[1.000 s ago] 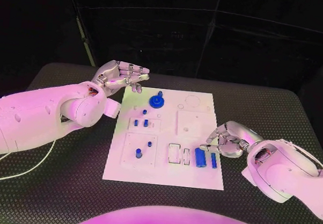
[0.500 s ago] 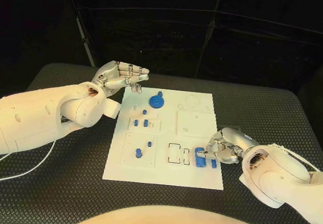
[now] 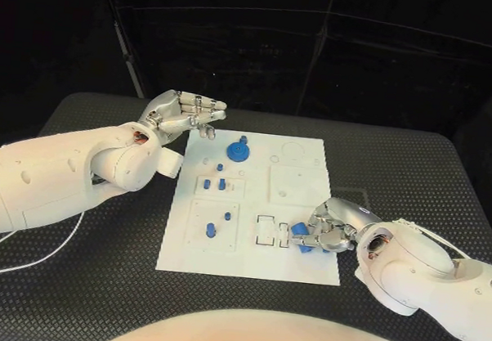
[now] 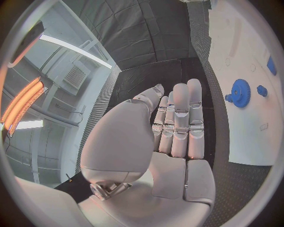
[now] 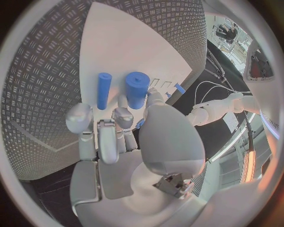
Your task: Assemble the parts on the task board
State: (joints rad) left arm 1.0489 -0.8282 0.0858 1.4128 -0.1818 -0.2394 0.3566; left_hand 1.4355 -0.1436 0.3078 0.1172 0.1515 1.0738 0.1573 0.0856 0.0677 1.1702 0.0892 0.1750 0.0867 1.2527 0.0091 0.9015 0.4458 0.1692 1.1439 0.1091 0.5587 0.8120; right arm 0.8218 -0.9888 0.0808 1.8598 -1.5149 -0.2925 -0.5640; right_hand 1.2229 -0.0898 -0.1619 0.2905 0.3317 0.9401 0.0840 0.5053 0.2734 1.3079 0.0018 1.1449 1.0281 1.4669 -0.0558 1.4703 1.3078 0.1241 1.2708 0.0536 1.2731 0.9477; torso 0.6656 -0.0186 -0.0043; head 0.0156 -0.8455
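Fingers (image 5: pixel 123 118) of the right hand (image 3: pixel 329 225) curl low over the thick blue peg (image 5: pixel 137 89) at the board's (image 3: pixel 249 261) near right; whether they grip it, I cannot tell. Best close squarely and lift straight, since the thin peg (image 5: pixel 103 90) lies just beside. Farther off, the blue gear (image 3: pixel 239 151); beyond, over the bench (image 3: pixel 412 171), the left hand (image 3: pixel 187 113) hangs, loosely curled, holding nothing.

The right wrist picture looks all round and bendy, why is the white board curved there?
In the right wrist view a fisheye lens bends straight lines, so the task board bulges around the right hand. In the head view the same board's edges run straight. In the left wrist view a bright strip light glares beside the left hand.
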